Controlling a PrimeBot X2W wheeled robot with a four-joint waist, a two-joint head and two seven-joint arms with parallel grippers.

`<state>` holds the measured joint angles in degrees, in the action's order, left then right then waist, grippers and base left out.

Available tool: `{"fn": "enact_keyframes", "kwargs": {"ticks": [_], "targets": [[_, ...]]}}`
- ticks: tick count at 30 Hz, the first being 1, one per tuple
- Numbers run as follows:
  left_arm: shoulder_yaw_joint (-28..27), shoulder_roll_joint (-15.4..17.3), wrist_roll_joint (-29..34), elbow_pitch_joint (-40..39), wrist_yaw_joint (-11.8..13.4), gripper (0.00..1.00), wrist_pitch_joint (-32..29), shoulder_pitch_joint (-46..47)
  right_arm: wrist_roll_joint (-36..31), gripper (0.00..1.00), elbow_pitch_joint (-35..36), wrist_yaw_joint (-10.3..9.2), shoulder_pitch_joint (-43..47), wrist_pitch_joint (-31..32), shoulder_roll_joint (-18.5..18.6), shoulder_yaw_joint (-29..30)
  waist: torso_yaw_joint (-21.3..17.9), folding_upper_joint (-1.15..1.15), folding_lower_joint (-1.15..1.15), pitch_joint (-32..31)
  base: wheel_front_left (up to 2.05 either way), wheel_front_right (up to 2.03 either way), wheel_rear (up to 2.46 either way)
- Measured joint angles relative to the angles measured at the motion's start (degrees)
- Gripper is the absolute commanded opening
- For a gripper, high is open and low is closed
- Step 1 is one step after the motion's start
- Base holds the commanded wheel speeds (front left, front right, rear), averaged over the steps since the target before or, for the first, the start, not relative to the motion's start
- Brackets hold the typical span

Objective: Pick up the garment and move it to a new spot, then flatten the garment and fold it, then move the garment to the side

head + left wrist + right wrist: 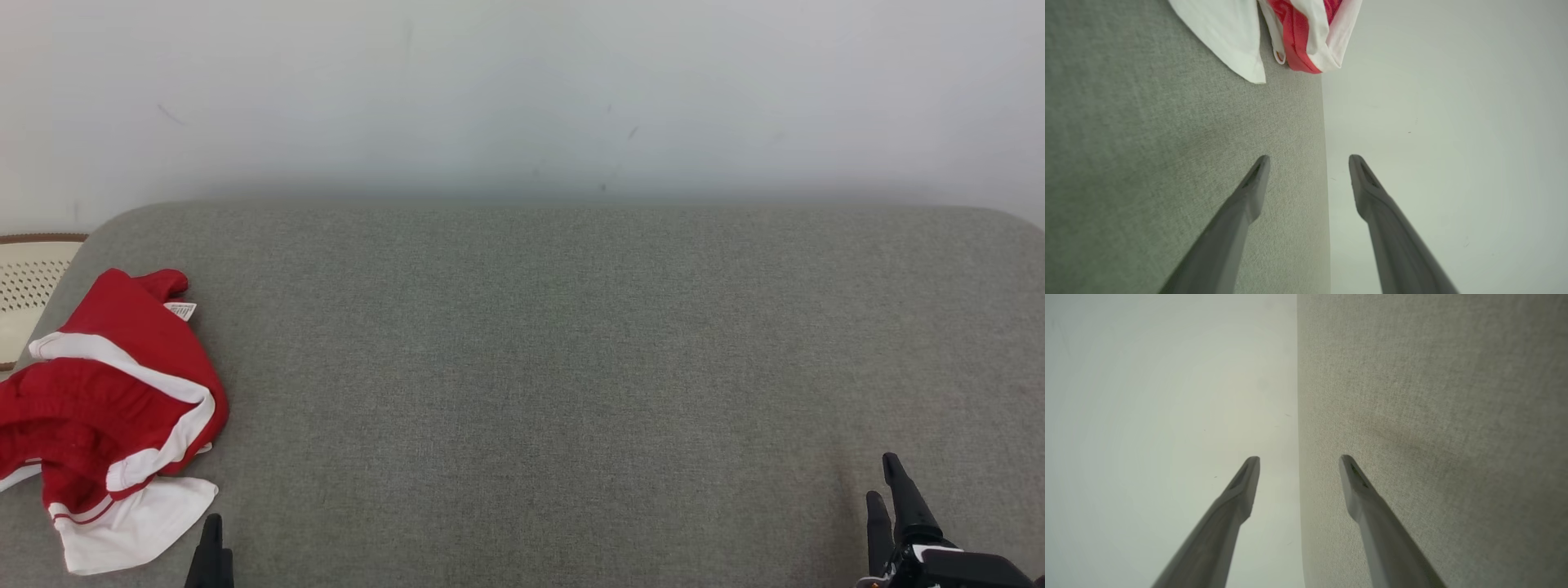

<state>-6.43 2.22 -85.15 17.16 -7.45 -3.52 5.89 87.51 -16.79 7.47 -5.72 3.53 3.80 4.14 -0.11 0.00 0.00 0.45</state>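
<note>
At the left near corner of the grey pad (571,367), the garment (114,408) lies crumpled, apparently overhanging. Left gripper (1308,161) and right gripper (1299,461) gape empty, pickup not begun.

Coarse matt grey woven upholstery (571,367), soft red-and-white cloth garment (106,392), smooth matt dark plastic fingers (1251,196), smooth pale scuffed wall (522,98)

The left gripper (1309,159), two long dark fingers, holds its jaws spread wide with nothing between. The right gripper (1299,459) matches it, fingers parted and empty.
</note>
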Motion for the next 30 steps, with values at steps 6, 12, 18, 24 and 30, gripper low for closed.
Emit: {"fn": "enact_keyframes", "kwargs": {"ticks": [6,12,18,24,30], "targets": [[-0.2,0.0,6.7,-0.6,0.0,1.0,1.3,0.0,-5.2,1.0,0.4,0.0,-0.7,-1.3,0.4,-0.8,-0.1,0.0,0.0,0.1,0.0,0.0,0.0],[-0.2,0.0,15.2,-1.0,0.1,1.0,2.7,0.1,-11.6,1.0,0.7,0.0,-0.7,-2.6,0.8,-2.2,-0.2,-0.01,0.0,0.1,0.0,0.0,0.0],[0.5,0.0,22.5,-1.2,1.1,1.0,4.2,0.1,-18.2,1.0,0.7,0.0,-0.8,-4.1,1.6,-4.0,-0.4,0.0,0.0,0.1,0.0,0.0,0.0],[1.6,0.0,28.4,-1.6,1.8,1.0,5.2,0.1,-23.3,1.0,0.6,0.0,-0.8,-5.2,2.1,-5.4,-0.5,0.0,0.0,0.0,0.0,0.0,0.0],[2.8,0.4,34.7,-1.8,3.6,1.0,6.4,0.1,-28.7,1.0,0.5,0.0,-0.8,-6.4,2.6,-6.7,-0.6,0.0,0.0,0.0,0.0,0.0,0.0]]}}
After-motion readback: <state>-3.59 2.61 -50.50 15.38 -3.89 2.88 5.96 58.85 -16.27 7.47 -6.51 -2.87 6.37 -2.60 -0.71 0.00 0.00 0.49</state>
